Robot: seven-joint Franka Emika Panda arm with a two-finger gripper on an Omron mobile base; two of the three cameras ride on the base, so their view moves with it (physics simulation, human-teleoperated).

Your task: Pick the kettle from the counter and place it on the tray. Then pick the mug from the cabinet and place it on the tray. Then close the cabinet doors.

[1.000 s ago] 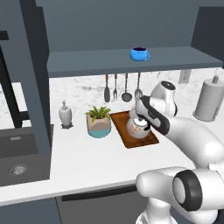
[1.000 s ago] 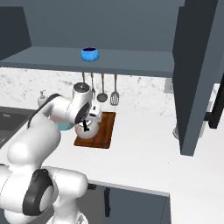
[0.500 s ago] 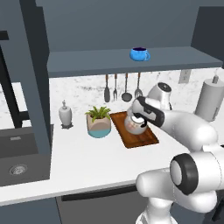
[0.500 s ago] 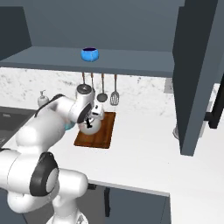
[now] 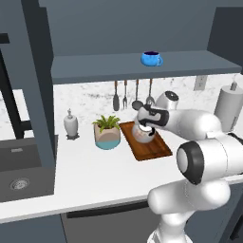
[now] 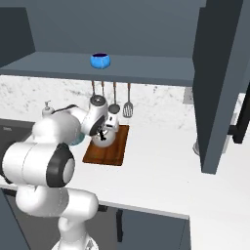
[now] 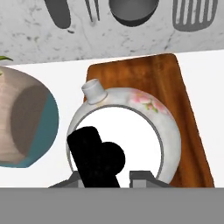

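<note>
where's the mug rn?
The mug sits on the open cabinet shelf, right of centre in the left base view, directly above the hanging utensils and the tray.

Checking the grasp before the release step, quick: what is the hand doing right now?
Hand: closed on the black handle of the kettle, which is over the tray.
</note>
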